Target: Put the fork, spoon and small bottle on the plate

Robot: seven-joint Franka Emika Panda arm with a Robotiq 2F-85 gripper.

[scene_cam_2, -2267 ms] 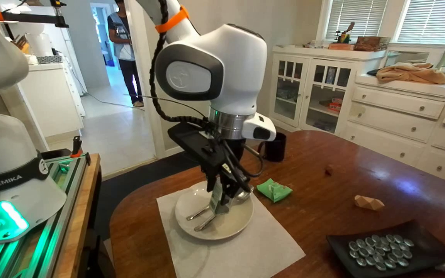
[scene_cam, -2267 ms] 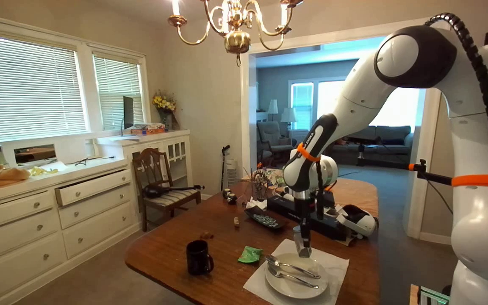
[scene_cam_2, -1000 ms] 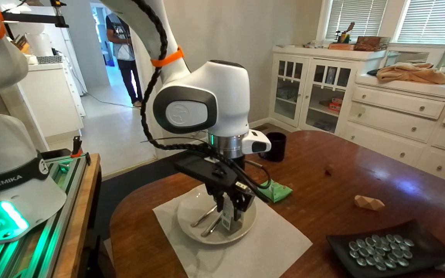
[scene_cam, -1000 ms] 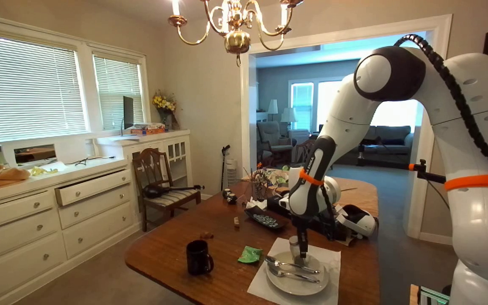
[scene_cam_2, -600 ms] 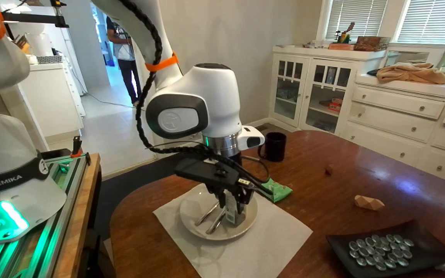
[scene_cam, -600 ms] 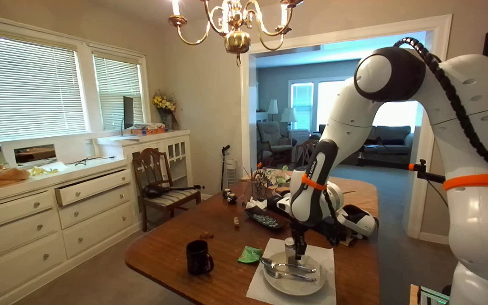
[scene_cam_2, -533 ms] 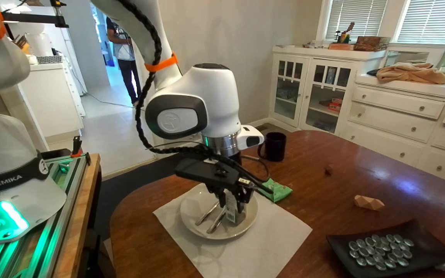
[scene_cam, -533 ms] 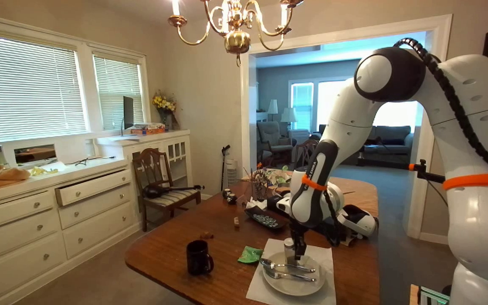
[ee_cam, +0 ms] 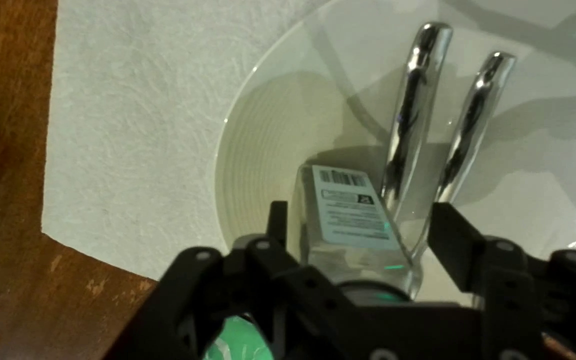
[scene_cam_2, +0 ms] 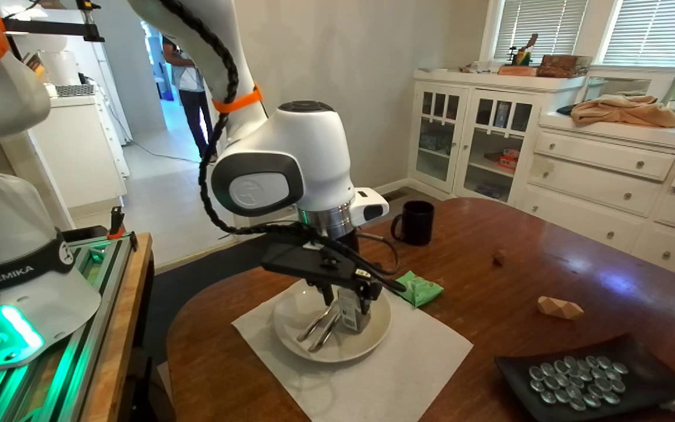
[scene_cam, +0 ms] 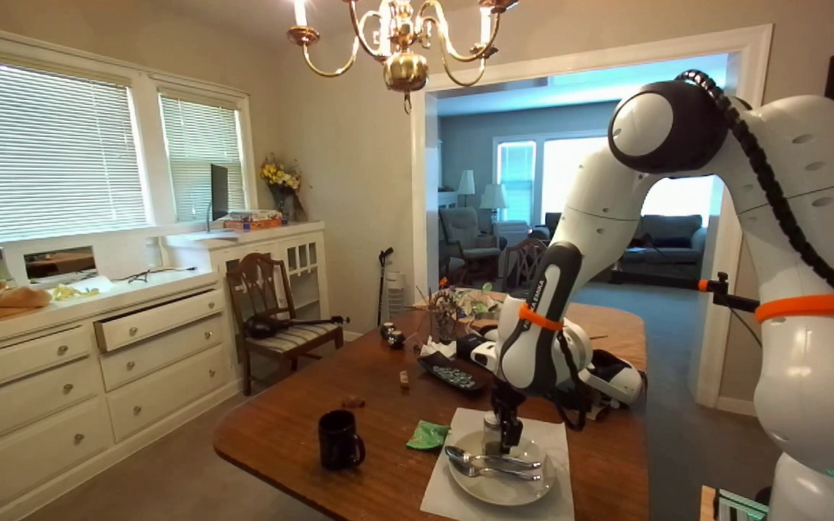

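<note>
Standing upright on the plate [scene_cam_2: 346, 351], the small bottle [ee_cam: 353, 210] has the gripper [ee_cam: 361, 220] set around it — fingers [ee_cam: 453, 245] parted to either side, a little wider than the bottle itself, with hold of nothing that I can see. In the wrist view a plain gap shows between the bottle and the finger at the right; at the left the finger comes so near that I cannot tell whether it touches. The bottle's barcode label shows there too.

On the same plate one slim metal utensil [ee_cam: 410, 115] lies just beside the bottle and another utensil [ee_cam: 472, 125] a little further over, handles side by side. In an exterior view their heads point towards the green packet [scene_cam: 428, 435] on the table [scene_cam_2: 472, 316] — which is the fork and which the spoon, I cannot tell.

The plate rests on a white mat [scene_cam_2: 396, 375]. A black mug [scene_cam: 339, 439] stands past the packet, and a dark dish [scene_cam_2: 645, 375] of glass beads [scene_cam_2: 576, 381] lies well apart from the plate, a faceted block [scene_cam_2: 559, 308] near it. A person [scene_cam_2: 191, 82] stands partly hidden behind the arm [scene_cam_2: 308, 158].
</note>
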